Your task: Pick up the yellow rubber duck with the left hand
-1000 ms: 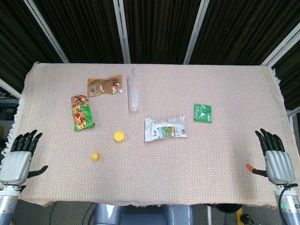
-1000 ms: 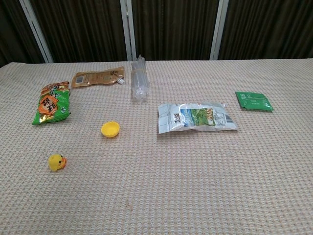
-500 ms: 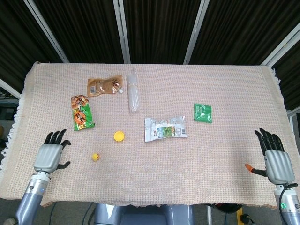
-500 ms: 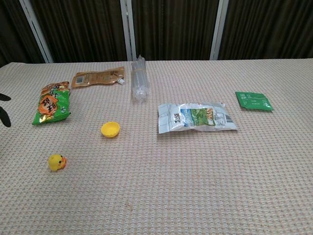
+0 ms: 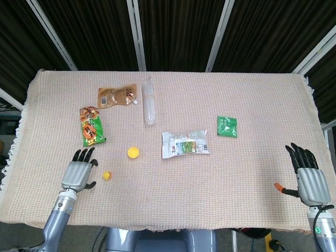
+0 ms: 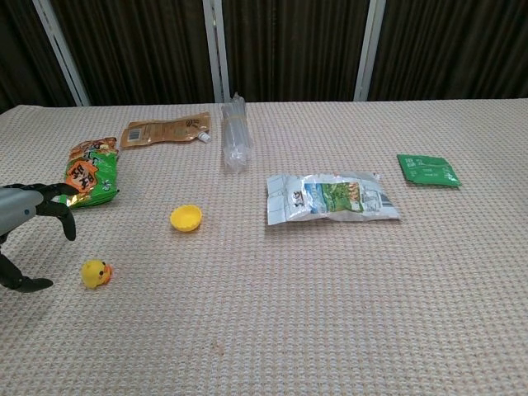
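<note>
The small yellow rubber duck (image 5: 107,175) (image 6: 96,273) stands on the woven tablecloth near the front left. My left hand (image 5: 79,171) (image 6: 25,223) hovers just to the duck's left, open, fingers spread, holding nothing, a short gap away. Near the front right edge of the table my right hand (image 5: 307,176) is open and flat, empty; the chest view does not show it.
A yellow cap (image 5: 134,153) (image 6: 186,218) lies right of and behind the duck. A green snack bag (image 5: 92,127), a brown pouch (image 5: 117,96), a clear plastic-wrapped bundle, a white packet (image 5: 185,144) and a green sachet (image 5: 227,126) lie further back.
My left hand has moved right from the table's left edge to just beside the duck and now shows in the chest view. The right hand has stayed put.
</note>
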Controlling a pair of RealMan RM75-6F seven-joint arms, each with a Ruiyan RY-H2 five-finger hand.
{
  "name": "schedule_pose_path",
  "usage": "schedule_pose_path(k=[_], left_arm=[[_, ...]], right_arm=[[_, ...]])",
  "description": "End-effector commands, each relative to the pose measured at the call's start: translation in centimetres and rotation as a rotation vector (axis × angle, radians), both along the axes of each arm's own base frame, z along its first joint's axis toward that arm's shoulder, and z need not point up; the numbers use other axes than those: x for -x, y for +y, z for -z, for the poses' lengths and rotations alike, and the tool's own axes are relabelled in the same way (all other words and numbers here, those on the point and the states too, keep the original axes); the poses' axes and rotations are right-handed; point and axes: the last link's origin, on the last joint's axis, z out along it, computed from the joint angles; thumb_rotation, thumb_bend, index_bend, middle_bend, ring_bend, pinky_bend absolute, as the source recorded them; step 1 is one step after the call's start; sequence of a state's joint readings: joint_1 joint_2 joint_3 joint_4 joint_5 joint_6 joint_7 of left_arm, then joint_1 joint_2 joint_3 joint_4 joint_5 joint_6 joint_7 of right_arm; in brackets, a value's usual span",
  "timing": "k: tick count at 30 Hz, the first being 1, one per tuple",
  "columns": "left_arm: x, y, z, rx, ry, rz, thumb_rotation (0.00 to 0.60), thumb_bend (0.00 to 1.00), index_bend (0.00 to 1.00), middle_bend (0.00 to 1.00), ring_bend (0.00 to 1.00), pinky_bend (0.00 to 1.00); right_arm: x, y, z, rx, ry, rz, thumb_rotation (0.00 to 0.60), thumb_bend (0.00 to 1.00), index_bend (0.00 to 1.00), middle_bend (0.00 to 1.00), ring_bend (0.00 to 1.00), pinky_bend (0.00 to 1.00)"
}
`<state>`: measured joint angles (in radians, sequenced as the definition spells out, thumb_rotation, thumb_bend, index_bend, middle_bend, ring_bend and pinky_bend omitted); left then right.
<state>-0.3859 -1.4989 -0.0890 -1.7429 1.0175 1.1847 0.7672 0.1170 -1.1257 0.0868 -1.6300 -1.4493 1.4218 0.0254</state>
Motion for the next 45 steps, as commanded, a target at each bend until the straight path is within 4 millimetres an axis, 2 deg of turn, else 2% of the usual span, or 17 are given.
schedule_pose_path(k=[1,9,23,27,33,39,45], left_arm=[[-0.1,0.2,0.7,0.01,0.008,-0.003,0.6,0.23,0.36,0.0,0.0,0.0],[-0.6,0.6,1.8,0.017,-0.002,-0.02,0.6,0.28,0.37,0.0,0.0,0.0],[-1.7,0.5,3.3,0.048,-0.006,-0.007,0.6,0.28,0.38,0.0,0.0,0.0],[-1.8,0.5,3.5,0.048,-0.01,-0.009,0.6,0.29,0.42,0.0,0.0,0.0],[-1.8,0.6,3.6,0.046,-0.004,-0.006,0.6,0.37,0.49,0.0,0.0,0.0],[-2.1,0.8,3.3,0.034,-0.024,-0.005,0.6,0.38,0.49,0.0,0.0,0.0],[-4.1,3.0,2.1,-0.016,-0.051,0.044,0.6,0.38,0.49,0.0,0.0,0.0]], right_arm=[[0.0,0.0,0.0,-0.001,-0.001,0.001,0.6,0.01,0.01,0.0,0.0,0.0],[0.0,0.0,-0.1,0.0,-0.007,-0.001,0.6,0.01,0.01,0.0,0.0,0.0],[-0.1,0.0,-0.2,0.008,-0.016,-0.005,0.6,0.01,0.01,0.0,0.0,0.0],[0.0,0.0,-0.2,0.009,-0.018,-0.004,0.6,0.01,0.01,0.0,0.0,0.0],[-0.1,-0.1,-0.3,0.013,-0.02,-0.007,0.6,0.01,0.01,0.0,0.0,0.0],[0.0,0.0,-0.3,0.013,-0.021,-0.005,0.6,0.01,0.01,0.0,0.0,0.0],[0.0,0.0,-0.2,0.01,-0.021,-0.003,0.6,0.01,0.01,0.0,0.0,0.0]])
